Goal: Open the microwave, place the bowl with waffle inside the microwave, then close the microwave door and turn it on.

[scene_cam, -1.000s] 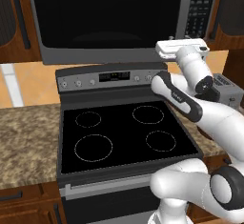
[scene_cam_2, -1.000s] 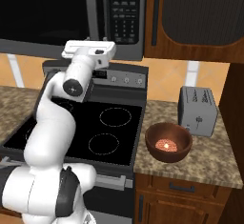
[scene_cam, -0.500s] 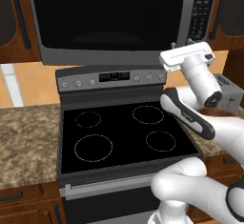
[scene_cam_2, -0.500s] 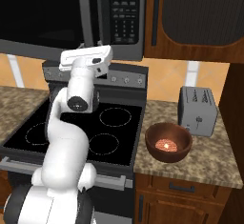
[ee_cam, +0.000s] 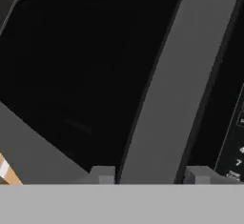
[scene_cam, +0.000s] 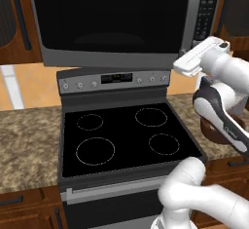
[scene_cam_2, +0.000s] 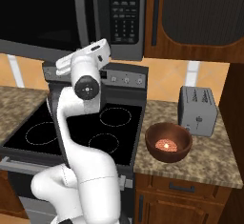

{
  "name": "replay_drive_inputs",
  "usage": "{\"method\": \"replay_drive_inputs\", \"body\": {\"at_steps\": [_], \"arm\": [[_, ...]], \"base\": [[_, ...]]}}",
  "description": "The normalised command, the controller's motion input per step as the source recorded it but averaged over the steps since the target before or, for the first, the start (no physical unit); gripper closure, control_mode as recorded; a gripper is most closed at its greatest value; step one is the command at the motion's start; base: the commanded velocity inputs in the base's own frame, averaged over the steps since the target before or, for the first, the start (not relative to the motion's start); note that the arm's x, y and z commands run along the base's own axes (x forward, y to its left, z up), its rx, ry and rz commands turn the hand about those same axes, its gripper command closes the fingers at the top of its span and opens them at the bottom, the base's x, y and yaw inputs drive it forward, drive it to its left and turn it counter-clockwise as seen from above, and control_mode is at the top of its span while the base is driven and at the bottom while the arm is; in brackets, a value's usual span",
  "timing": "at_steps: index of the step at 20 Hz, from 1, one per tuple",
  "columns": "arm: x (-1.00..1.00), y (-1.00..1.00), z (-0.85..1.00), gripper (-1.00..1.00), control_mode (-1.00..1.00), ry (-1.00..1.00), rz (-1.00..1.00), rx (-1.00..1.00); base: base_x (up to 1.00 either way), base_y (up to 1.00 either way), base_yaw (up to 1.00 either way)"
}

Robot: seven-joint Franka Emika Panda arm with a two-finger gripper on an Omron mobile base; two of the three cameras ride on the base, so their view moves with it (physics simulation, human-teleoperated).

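While the bowl point(scene_cam_2: 168, 143) with its waffle point(scene_cam_2: 166, 145) waits beside the stove point(scene_cam: 126, 138), the gripper point(ee_cam: 150, 174) has swung right and its parted fingertips now straddle the microwave door point(scene_cam: 112, 23) handle point(ee_cam: 164, 89), ungripped, already pulling the door open.

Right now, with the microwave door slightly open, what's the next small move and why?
Probably close the jaws on the door handle: in the hand view the fingertips stand on either side of the grey bar, apart from it. The microwave door is slightly open, and the bowl waits on the counter.
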Motion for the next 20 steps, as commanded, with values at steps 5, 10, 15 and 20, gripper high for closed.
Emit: {"method": "replay_drive_inputs", "body": {"at_steps": [5, 10, 15, 20], "arm": [[-1.00, 1.00, 0.78, 1.00, -1.00, 0.45, 0.24, -0.47], [-1.00, 1.00, 0.69, 1.00, -1.00, 0.47, 0.26, -0.48], [-1.00, 1.00, 0.27, 1.00, -1.00, 0.37, 0.27, -0.47], [-1.00, 1.00, -0.33, 1.00, -1.00, 0.15, 0.27, -0.49]], "base": [[0.00, 0.00, 0.00], [0.00, 0.00, 0.00], [0.00, 0.00, 0.00], [0.00, 0.00, 0.00]]}}
